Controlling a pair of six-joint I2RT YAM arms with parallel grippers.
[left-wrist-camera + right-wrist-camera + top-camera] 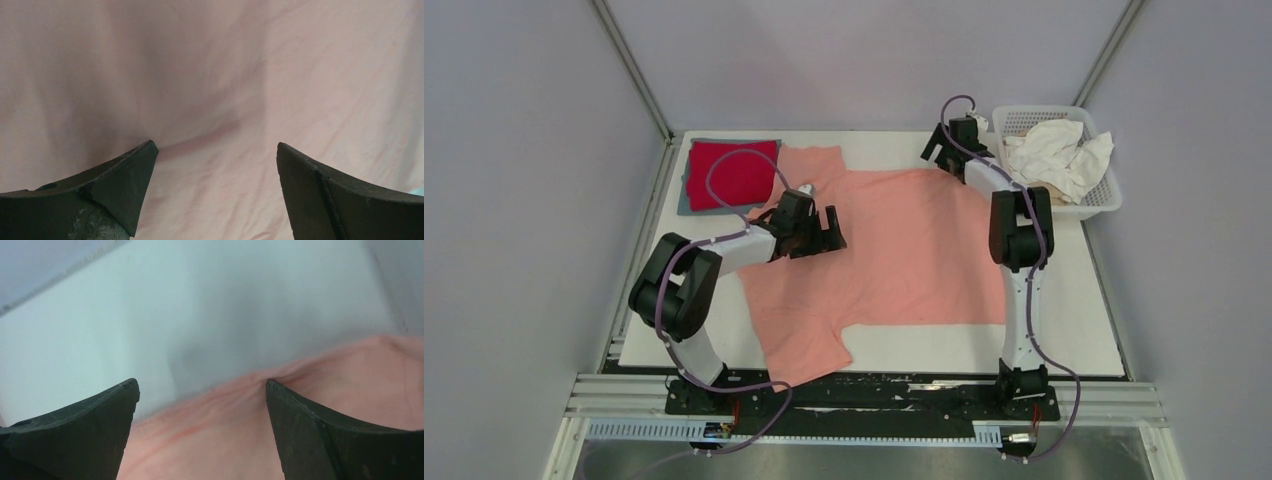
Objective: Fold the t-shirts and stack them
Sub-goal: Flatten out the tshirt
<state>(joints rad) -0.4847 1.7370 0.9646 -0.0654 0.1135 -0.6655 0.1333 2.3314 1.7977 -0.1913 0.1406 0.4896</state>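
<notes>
A salmon-pink t-shirt [904,250] lies spread flat across the table, sleeves at the far left and near left. My left gripper [821,232] is open, low over the shirt's left part; the left wrist view shows only pink cloth [215,100] between its fingers. My right gripper [944,150] is open at the shirt's far right corner; in the right wrist view the shirt's edge [240,430] runs between the fingers, the right fingertip [272,387] touching the cloth. A folded red shirt [732,172] lies on a folded grey-blue shirt [686,200] at the far left. White and beige shirts [1057,155] fill the basket.
A white plastic lattice basket [1104,205] stands at the far right corner of the table. The white table top [984,350] shows along the near edge and right of the pink shirt. Grey walls close in on both sides and behind.
</notes>
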